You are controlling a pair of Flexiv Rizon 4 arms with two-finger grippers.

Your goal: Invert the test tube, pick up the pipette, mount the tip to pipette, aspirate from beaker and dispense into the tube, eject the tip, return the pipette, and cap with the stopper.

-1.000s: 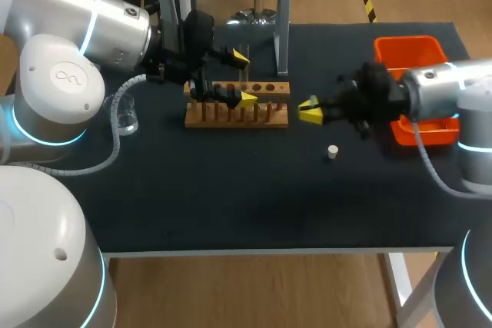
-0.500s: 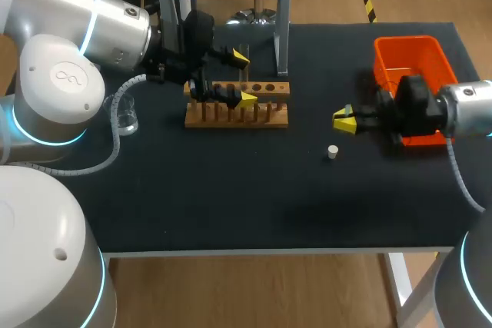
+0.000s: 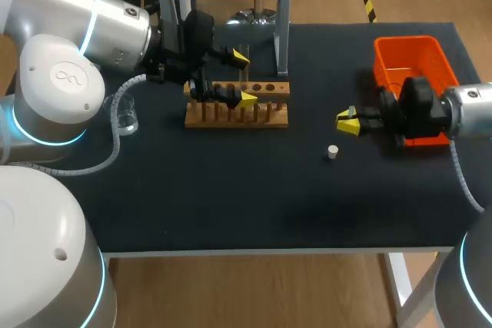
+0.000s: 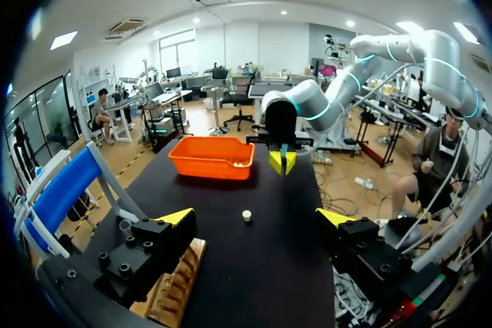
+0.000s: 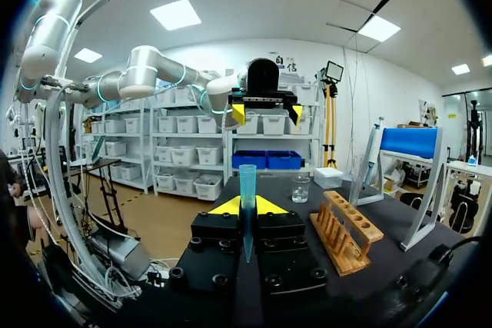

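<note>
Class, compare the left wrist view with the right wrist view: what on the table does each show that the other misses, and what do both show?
Only the left wrist view: the orange plastic bin and the small white stopper. Only the right wrist view: the clear glass beaker. Both: the wooden test tube rack, the blue-panelled stand, and the right gripper holding the teal pipette tip.

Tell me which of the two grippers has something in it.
The right gripper: a teal pipette tip is clamped between its fingers. The left gripper is open, gripping nothing.
</note>
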